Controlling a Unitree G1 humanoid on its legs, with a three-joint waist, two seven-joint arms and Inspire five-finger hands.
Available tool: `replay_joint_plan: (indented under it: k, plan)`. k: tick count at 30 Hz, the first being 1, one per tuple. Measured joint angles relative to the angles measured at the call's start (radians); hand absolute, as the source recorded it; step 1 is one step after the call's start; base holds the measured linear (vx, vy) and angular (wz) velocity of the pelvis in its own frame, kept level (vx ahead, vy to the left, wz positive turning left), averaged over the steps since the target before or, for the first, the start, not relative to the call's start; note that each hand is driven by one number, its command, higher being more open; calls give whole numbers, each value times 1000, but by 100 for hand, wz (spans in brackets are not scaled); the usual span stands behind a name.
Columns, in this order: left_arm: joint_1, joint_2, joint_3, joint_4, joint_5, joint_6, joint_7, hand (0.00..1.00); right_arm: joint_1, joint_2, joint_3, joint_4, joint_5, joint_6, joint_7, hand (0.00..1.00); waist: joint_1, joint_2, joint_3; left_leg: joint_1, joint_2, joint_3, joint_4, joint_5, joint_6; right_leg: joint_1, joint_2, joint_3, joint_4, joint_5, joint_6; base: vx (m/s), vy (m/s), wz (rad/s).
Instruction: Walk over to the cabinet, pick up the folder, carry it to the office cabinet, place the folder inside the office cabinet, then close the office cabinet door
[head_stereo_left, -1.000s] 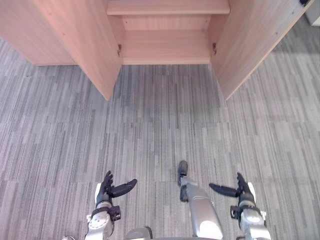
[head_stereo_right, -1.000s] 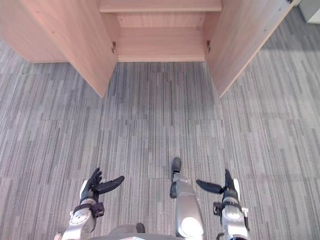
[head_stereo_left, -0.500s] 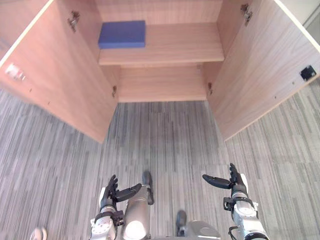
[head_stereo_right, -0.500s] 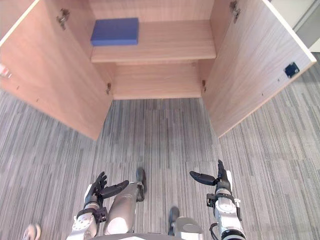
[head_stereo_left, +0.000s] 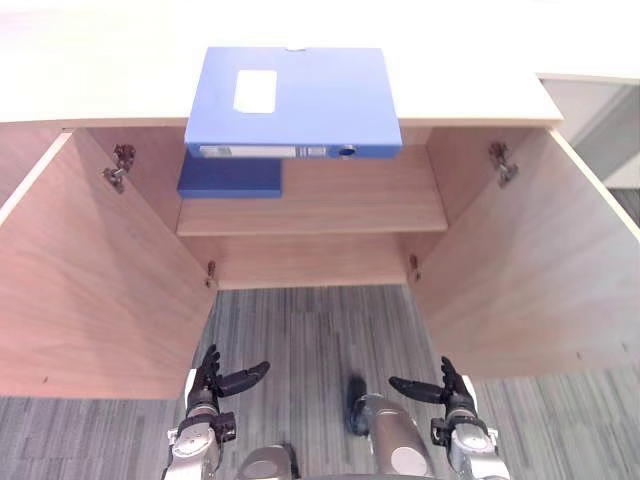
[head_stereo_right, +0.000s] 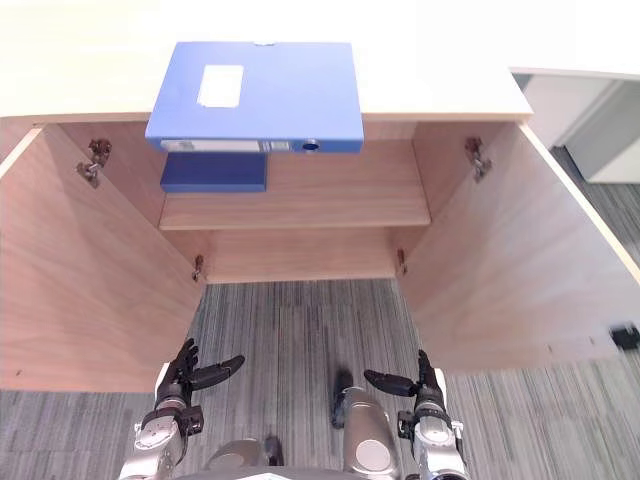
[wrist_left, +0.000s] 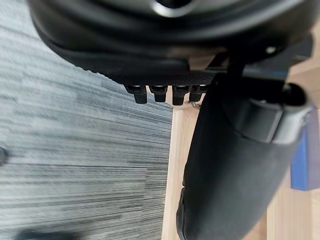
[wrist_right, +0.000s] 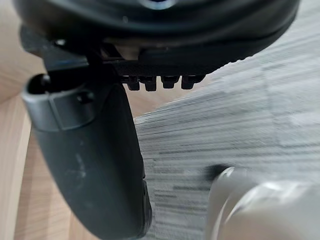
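Grey striped carpet (head_stereo_left: 300, 335) lies nearest, under both hands. The left hand (head_stereo_left: 213, 379) and right hand (head_stereo_left: 447, 386) hang low over it, well apart, each spread wide with loose fingers and the thumb pointing inward, holding nothing. Beyond them stands a light wooden cabinet (head_stereo_left: 310, 265) with its left door (head_stereo_left: 90, 290) and right door (head_stereo_left: 530, 270) swung wide open. At the back left of its shelf (head_stereo_left: 340, 205) lies a flat blue item (head_stereo_left: 230, 179). Farthest off, the blue folder (head_stereo_left: 293, 100) lies flat on the cabinet top (head_stereo_left: 90, 75), spine at the front edge, a white label on its cover.
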Motion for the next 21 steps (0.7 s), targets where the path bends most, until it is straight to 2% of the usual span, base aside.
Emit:
replay_joint_plan:
  k: [1, 2, 3, 4, 5, 7, 8, 9, 10, 11, 13, 16, 21]
  plan:
    - [3, -18, -2, -2, 8, 1, -2, 100, 13, 2, -8, -25, 0, 1, 0, 100, -10, 9, 6, -44, 19, 1, 127, 4, -16, 30, 4, -20, 6, -50, 2, 480, -162, 41]
    - [3, -37, -1, -5, 9, 3, -3, 100, 31, 7, -14, -43, 1, 1, 0, 100, -11, 21, 11, -123, 71, 31, 344, 39, -55, 89, 18, -42, -15, -73, -10, 456, -165, 41]
    - [6, -44, -1, -8, 9, 3, -4, 100, 40, 10, -15, -51, 1, 3, -1, 100, -3, 23, 11, -159, 109, 50, 442, 37, -68, 119, 27, -49, -28, -80, -17, 421, -134, 15]
    - [24, -57, -2, -39, 8, 5, -7, 100, 63, 25, -18, -101, 3, 5, -5, 100, 17, 21, 9, -220, 165, 96, 571, 10, -60, 186, 44, -50, -69, -89, -29, 306, -89, -10]
    - [26, -62, -3, -51, 9, 5, -9, 100, 67, 29, -22, -122, 5, 2, -6, 100, 22, 19, 10, -242, 173, 105, 578, 2, -47, 205, 45, -48, -83, -89, -30, 408, -86, -18]
    - [27, -74, -3, -81, 16, 5, -15, 100, 51, 33, -47, -148, 12, -6, -6, 100, 27, 22, 7, -287, 177, 117, 490, -16, -40, 242, 42, -37, -119, -89, -30, 311, -15, -23]
    - [22, -73, -3, -85, 19, 5, -22, 100, 39, 32, -62, -146, 12, -9, -7, 100, 36, 29, 0, -287, 168, 113, 357, -11, -40, 255, 43, -23, -136, -89, -25, 174, 48, -32]
    - [17, -73, -3, -87, 22, 5, -22, 100, 36, 32, -74, -145, 12, -10, -6, 100, 39, 37, -6, -279, 156, 97, 233, 19, -39, 265, 44, -17, -145, -90, -15, 197, 94, -29]
    - [15, -74, -4, -91, 22, 5, -22, 100, 38, 29, -82, -141, 12, -10, -7, 100, 38, 50, -13, -272, 150, 88, 122, 99, -35, 269, 50, -14, -150, -94, -4, 178, 142, -17]
    - [16, -71, -6, -102, 24, 5, -22, 100, 40, 27, -92, -127, 12, -8, -7, 100, 36, 63, -24, -260, 150, 84, 50, 144, -18, 270, 60, -8, -151, -103, 14, 199, 188, -6]
    - [20, -50, -8, -142, 28, 6, -21, 100, 55, 40, -95, -107, 12, -4, -5, 100, 36, 35, -40, -223, 106, 94, -43, 171, -9, 272, 24, 1, -170, -103, 36, 149, 163, 4]
    - [50, -35, -2, -232, 34, 6, -20, 100, 73, 39, -95, -90, 12, -4, -3, 100, 31, 38, -43, -188, 67, 99, -101, 184, 6, 291, -7, 3, -194, -100, 61, 71, 101, 6]
    - [138, -16, 37, -460, 68, 3, 3, 100, 87, 33, -95, -73, 12, -5, -1, 100, 32, 37, -51, -134, 34, 95, -172, 205, 17, 334, -22, -5, -228, -95, 72, 35, 46, 5]
